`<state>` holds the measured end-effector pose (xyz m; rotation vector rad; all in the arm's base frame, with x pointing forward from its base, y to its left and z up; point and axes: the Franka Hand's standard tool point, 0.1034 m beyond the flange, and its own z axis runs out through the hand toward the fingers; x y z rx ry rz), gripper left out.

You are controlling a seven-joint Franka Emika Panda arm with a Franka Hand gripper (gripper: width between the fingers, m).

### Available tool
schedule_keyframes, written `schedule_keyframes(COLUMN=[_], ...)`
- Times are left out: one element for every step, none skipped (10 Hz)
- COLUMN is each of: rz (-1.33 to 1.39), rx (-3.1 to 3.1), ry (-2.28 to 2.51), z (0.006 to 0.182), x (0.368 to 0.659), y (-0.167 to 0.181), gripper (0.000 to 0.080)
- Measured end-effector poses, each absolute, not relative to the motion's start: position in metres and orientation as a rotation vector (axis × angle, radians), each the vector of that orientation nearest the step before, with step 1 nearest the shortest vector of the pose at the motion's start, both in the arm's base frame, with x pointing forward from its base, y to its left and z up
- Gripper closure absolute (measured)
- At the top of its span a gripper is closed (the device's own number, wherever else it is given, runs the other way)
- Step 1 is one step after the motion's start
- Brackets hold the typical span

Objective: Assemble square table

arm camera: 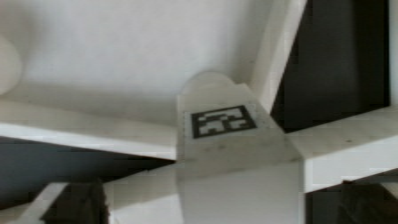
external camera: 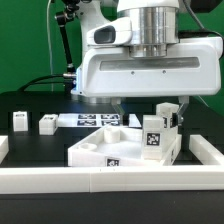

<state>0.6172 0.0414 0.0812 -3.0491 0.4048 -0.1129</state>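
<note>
A black desk [external camera: 35,145] is filling the scene. A long white rail [external camera: 110,183] is running along its near edge, with short white pieces turning up at both near corners. The marker board [external camera: 85,120], a thin flat white strip of printed tags, is lying towards the far edge. A green backdrop [external camera: 30,45] is hanging behind, with a dark stand [external camera: 63,40] rising before it.

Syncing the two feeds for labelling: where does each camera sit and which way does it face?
Exterior view: off the arm, above table level, facing across the square table top to a green backdrop; the arm looms overhead.
Wrist view: on the wrist, looking down at a tagged leg and the top; the gripper's fingertips show at the bottom corners.
Shared: the top, probably the leg.
</note>
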Motion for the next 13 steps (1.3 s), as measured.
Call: schedule_keyframes(rz=[-0.111, -0.111, -0.111, -0.111, -0.110, -0.109, -0.109, -0.105, -0.101, -0.096, -0.093, -0.087, -0.072], rx=[-3.048, -3.046, -3.046, -3.046, -3.044, -3.037, -3.035, -3.014, -2.986, -2.956, -2.918, -2.840, -2.737], ry=[0.413, 0.428, 0.429, 0.430, 0.443, 0.480, 0.490, 0.594, 0.707, 0.818, 0.936, 1.135, 1.341], z=[0.0805, 0.0806, 0.0805, 0.0804, 0.0804, 0.0804, 0.0804, 0.0804, 0.0803, 0.0802, 0.0800, 0.0798, 0.0795], x=[0.6170, 0.6170, 0.6170, 0.6170, 0.6170, 0.6170, 0.6170, 0.6170, 0.6169, 0.6169, 0.6165, 0.6151, 0.6140], y=[0.0417, 0.0422, 0.0414, 0.0412, 0.0411, 0.0411, 0.0410, 0.0411, 0.0412, 0.0413, 0.0416, 0.0434, 0.0459], gripper=[0.0150, 0.0150, 0.0242, 0.0412, 0.0412, 0.0511, 0.0511, 0.0511, 0.0511, 0.0511, 0.0511, 0.0511, 0.0511])
